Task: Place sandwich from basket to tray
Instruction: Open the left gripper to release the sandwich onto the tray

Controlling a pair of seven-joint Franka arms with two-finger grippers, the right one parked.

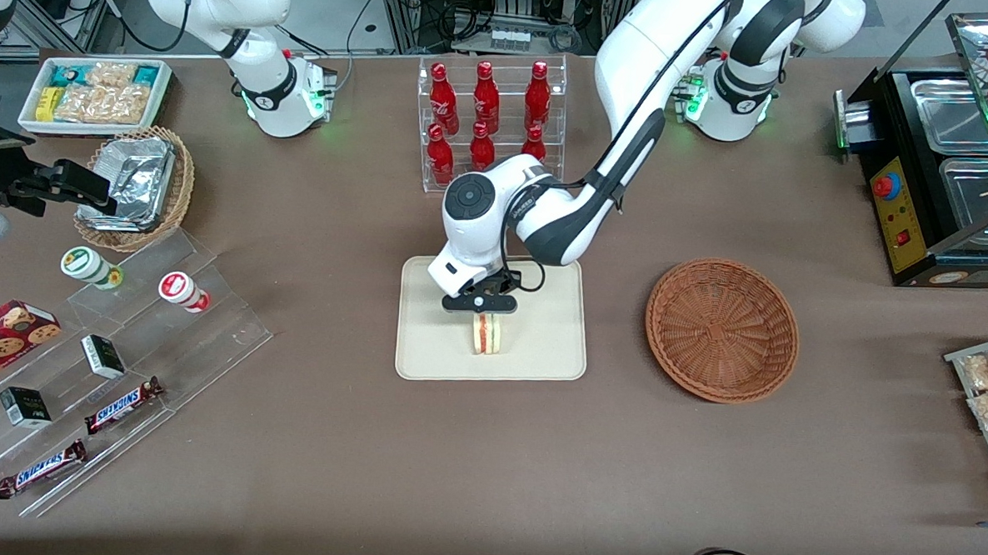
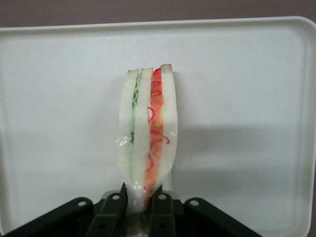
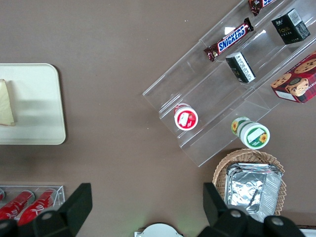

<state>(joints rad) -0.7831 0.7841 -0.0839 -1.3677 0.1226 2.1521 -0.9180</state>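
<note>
Sandwich over the tray, release pending.
Sandwich [image 1: 485,334] stands on its edge at the tray's [image 1: 424,358] middle, gripper [image 1: 481,304] clamped on its top — basket [image 1: 722,327] sits empty toward the working arm's end. Judgement: confirm it rests on the tray, part the fingers slowly, lift straight up — it may topple.

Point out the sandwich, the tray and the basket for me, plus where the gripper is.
sandwich [image 2: 148,143]: left wrist view, on its cut edge.
tray [image 1: 541,346]: front view, bare floor beside the sandwich.
basket [image 1: 721,329]: front view, woven floor, nothing in it.
gripper [image 1: 482,310]: front view, over the tray, shut on the sandwich.
</note>
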